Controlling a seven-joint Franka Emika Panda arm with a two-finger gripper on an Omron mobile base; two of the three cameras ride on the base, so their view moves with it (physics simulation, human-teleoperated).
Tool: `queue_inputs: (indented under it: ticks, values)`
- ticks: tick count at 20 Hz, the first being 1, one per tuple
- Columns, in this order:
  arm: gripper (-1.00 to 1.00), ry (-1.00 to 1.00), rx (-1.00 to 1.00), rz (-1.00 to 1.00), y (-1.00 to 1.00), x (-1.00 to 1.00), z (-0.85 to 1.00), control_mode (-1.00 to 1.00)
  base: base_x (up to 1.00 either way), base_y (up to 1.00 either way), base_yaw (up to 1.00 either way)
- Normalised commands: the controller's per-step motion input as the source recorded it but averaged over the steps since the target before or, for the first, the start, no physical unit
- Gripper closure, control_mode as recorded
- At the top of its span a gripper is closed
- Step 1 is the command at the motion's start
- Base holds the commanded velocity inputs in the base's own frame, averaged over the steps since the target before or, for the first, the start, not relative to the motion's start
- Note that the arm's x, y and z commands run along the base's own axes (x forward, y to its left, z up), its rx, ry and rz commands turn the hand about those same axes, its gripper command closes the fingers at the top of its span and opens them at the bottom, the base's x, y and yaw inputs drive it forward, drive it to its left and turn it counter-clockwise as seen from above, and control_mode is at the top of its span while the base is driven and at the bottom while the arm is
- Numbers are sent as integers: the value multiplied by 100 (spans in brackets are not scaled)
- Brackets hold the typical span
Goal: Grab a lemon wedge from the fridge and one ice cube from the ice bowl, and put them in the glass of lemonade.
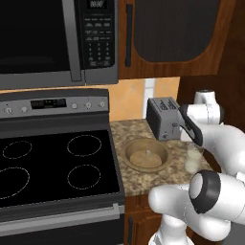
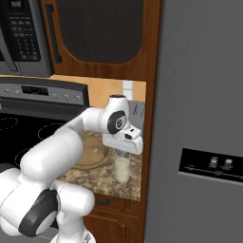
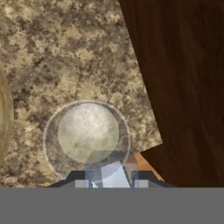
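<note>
The glass of lemonade point(image 3: 87, 133) stands on the speckled counter, directly under my gripper point(image 3: 111, 177). The gripper is shut on a small pale ice cube point(image 3: 113, 174) held between its fingertips, just above the glass's rim. From the right base view my gripper point(image 2: 124, 154) hangs over the glass point(image 2: 122, 170), close to the counter's right end. The glass point(image 1: 193, 160) stands right of the tan ice bowl point(image 1: 146, 155), where a tiny pale cube point(image 1: 148, 152) lies. The dark-grey fridge point(image 2: 199, 118) stands shut to the right. The lemon wedge is out of view.
A silver toaster point(image 1: 162, 117) stands behind the bowl against the wall. A dark wooden panel point(image 3: 175, 87) bounds the counter right beside the glass. The black stove point(image 1: 52, 162) is at the left, with a microwave point(image 1: 48, 38) above it.
</note>
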Motion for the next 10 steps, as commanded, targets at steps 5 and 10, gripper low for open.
queue_inputs:
  ticks: [5,10]
  values:
    - [100,0,0,0,-6,0,-7,-100,0,0,0]
    - [100,0,0,1,1,0,0,-100,0,0,0]
